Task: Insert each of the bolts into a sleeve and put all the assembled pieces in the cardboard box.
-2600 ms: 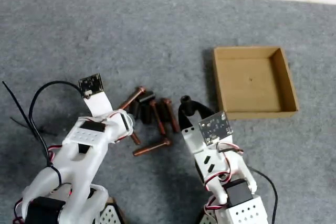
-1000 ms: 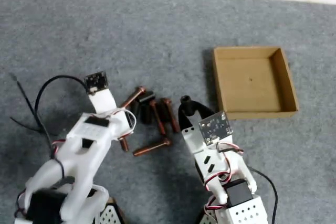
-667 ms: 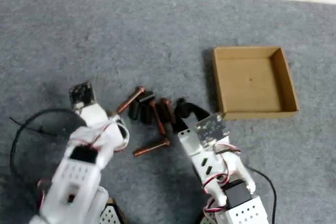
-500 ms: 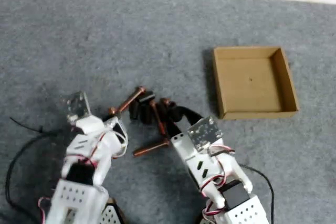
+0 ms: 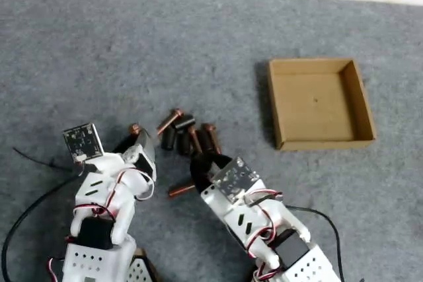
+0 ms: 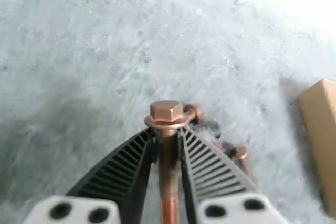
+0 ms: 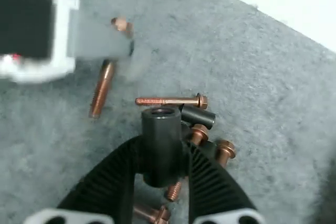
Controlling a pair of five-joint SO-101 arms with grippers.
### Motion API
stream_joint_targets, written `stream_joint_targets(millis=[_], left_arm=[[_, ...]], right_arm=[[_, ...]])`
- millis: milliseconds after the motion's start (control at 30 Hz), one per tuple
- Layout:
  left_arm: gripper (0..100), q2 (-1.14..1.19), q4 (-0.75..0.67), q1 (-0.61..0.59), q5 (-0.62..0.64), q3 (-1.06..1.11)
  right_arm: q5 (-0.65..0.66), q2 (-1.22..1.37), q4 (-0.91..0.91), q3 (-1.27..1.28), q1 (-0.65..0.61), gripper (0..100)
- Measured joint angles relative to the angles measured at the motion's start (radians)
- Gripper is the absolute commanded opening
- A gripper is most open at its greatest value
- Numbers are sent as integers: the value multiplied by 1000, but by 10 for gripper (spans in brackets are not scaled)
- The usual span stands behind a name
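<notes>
Cardboard box (image 5: 316,104) sits open-topped toward the desk's (image 5: 132,44) right edge, well apart from everything else. Both arms come in from the near edge. The left arm (image 5: 106,186) has its jaws pinched narrow round the shank of a copper bolt (image 6: 168,148), with the hex head poking out past the tips. The right arm (image 5: 248,206) has its jaws clamped on a black sleeve (image 7: 160,142), held lengthwise between them with its open bore showing at the far end. Near the middle of the desk, just beyond both arms, lies the loose pile (image 5: 188,135) of copper bolts and black sleeves, lying close together. A stray bolt (image 5: 181,190) lies alone on the desk, just beside the right arm.
</notes>
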Motion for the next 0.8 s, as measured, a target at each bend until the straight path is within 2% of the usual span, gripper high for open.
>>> stream_joint_targets(millis=[233, 600, 800], left_arm=[[5, 0, -250, 11, 0, 0], [5, 0, -336, 207, 5, -23], [5, 0, -341, 219, 109, -23]], right_arm=[[38, -3, 2, 0, -5, 5], [38, -3, 2, 0, -5, 5], [38, -3, 2, 0, -5, 5]])
